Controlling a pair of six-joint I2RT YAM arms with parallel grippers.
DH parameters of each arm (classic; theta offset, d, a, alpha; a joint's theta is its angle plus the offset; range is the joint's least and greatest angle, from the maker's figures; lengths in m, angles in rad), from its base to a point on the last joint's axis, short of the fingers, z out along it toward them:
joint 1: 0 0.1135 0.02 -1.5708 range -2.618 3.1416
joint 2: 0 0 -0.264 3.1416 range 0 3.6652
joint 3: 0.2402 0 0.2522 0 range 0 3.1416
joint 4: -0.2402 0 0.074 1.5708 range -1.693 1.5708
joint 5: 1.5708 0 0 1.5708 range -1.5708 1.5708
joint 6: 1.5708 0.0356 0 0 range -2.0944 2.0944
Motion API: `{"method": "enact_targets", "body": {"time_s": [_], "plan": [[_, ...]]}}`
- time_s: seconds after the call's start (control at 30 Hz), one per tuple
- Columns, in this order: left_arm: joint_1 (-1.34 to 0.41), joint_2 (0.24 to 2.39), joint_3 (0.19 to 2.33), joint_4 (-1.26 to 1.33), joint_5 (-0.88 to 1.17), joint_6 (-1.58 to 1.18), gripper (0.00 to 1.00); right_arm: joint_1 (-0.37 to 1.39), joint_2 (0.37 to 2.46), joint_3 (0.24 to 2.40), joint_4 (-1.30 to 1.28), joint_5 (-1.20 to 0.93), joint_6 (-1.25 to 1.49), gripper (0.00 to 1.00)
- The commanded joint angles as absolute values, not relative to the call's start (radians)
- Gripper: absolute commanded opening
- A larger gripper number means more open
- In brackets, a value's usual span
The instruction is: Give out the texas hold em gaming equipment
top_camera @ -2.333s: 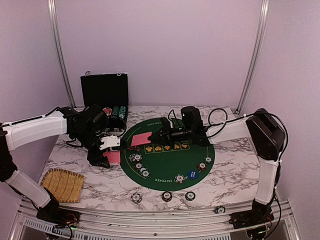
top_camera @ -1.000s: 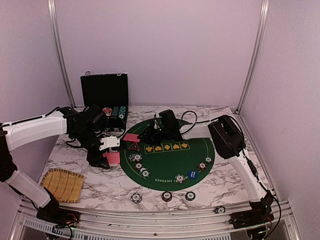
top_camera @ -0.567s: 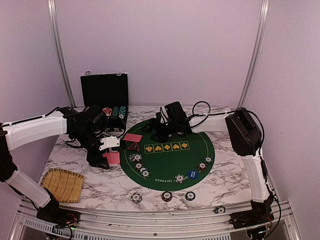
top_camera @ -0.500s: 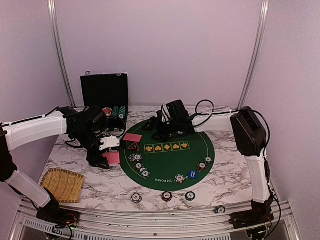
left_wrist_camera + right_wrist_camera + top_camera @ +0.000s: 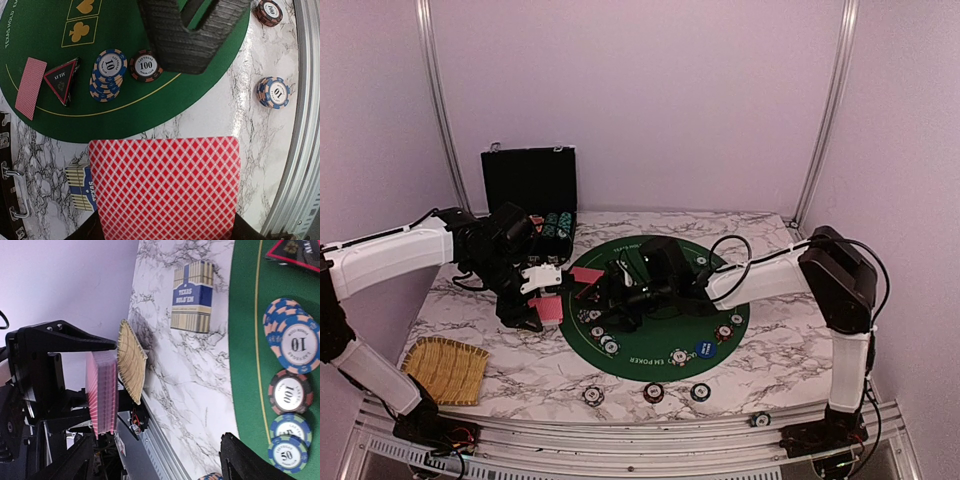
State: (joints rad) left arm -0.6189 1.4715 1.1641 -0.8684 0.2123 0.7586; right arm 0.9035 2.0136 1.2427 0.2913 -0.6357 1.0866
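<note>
My left gripper [image 5: 542, 302] is shut on a deck of red-backed playing cards [image 5: 165, 185], held over the marble just left of the green poker mat [image 5: 665, 355]. My right gripper [image 5: 620, 300] stands open and empty low over the mat's left side, facing that deck [image 5: 102, 392]; its ridged fingers [image 5: 170, 40] show in the left wrist view. One card [image 5: 30, 87] lies face down on the mat beside a dark triangular marker [image 5: 61, 85]. Blue 10 chips [image 5: 107, 67] and a 100 chip [image 5: 146, 66] lie under the right gripper. A blue round button [image 5: 703, 349] sits at the mat's near edge.
A black chip case [image 5: 530, 185] stands open at the back left. A woven straw mat [image 5: 445, 368] lies at the front left, and a striped card box [image 5: 192, 295] lies on the marble under the left gripper. More chips [image 5: 654, 392] sit along the table's front edge and on the mat's right [image 5: 725, 330].
The right gripper opened and left a card on the mat by the triangular marker, then swung from the mat's far side down toward the deck. The left arm barely moved.
</note>
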Motion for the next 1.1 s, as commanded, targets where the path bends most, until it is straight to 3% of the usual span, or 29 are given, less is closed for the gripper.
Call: {"method": "enact_targets", "body": {"time_s": [0.0, 1.07], "plan": [[-0.614, 1.479, 1.201, -0.88, 0.24, 0.743, 0.4, 0.92, 2.012, 1.263, 0.446, -0.68, 1.159, 0.85], [-0.614, 1.489, 1.243, -0.882, 0.289, 0.712, 0.39, 0.988, 2.206, 1.472, 0.566, -0.767, 1.29, 0.77]]}}
